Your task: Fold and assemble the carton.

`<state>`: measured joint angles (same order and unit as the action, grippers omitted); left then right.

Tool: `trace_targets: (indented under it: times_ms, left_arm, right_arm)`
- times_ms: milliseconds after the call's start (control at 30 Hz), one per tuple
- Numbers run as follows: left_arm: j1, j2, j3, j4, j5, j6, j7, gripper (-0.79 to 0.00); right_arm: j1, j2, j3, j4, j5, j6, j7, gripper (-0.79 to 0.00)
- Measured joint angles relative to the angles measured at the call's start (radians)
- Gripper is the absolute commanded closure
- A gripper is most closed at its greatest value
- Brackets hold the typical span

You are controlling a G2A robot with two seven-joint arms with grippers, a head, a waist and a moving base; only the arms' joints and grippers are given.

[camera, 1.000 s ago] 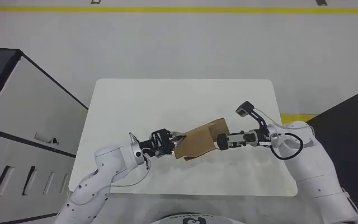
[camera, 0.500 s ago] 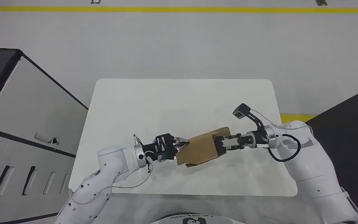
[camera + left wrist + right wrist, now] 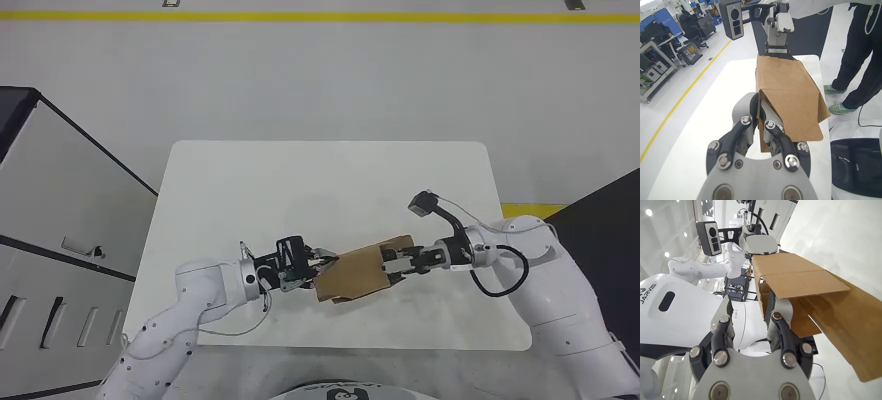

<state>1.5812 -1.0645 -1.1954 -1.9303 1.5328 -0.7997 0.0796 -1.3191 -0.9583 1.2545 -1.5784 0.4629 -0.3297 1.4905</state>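
Note:
A brown cardboard carton (image 3: 358,272) lies slanted, partly opened into a tube, near the front middle of the white table (image 3: 300,180). At its left end, my left gripper (image 3: 318,264) is shut on an end flap; the flap stands clamped between the fingers (image 3: 751,106) of the left gripper (image 3: 759,111). The carton (image 3: 785,81) stretches away from it, with loose flaps hanging at the near end. At the carton's other end, my right gripper (image 3: 390,262) stands open. One wall edge of the carton (image 3: 791,275) sits between the right gripper's (image 3: 749,302) spread fingers, one pad (image 3: 770,306) inside.
A dark grey cabinet (image 3: 50,200) stands left of the table. The table's front edge (image 3: 330,347) is close below the carton. Bare tabletop stretches behind the carton and to both sides.
Both grippers and the carton have shifted toward the table's front edge, the left gripper and the carton also slightly right. The right wrist has swung left, and the carton now lies flatter and more stretched out.

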Motion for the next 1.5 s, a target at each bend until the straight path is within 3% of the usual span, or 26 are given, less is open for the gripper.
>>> trace_targets:
  times_ms: [700,1067,1200,1267,1467,1500]
  left_arm:
    - [-0.081,-0.004,0.045,0.058,-0.166,-0.026,-0.07,0.0]
    - [-0.083,0.0,0.056,0.059,-0.165,-0.017,-0.07,0.0]
    - [-0.077,0.002,0.057,0.056,-0.157,-0.013,-0.07,0.0]
    - [-0.075,0.003,0.057,0.055,-0.155,-0.012,-0.07,0.0]
    - [-0.073,0.006,0.06,0.055,-0.154,-0.012,-0.07,0.0]
    - [-0.074,0.006,0.061,0.054,-0.152,-0.011,-0.071,-0.166]
  right_arm:
    - [-0.023,0.042,-0.017,-0.029,0.0,-0.076,-0.076,-0.188]
    - [-0.019,0.058,-0.048,-0.04,0.005,-0.106,-0.106,-0.175]
    - [-0.016,0.063,-0.062,-0.04,0.011,-0.115,-0.115,-0.117]
    - [-0.014,0.065,-0.067,-0.039,0.015,-0.118,-0.118,0.0]
    - [-0.011,0.071,-0.081,-0.026,0.035,-0.125,-0.125,0.0]
    - [-0.011,0.072,-0.084,-0.021,0.041,-0.124,-0.124,0.0]
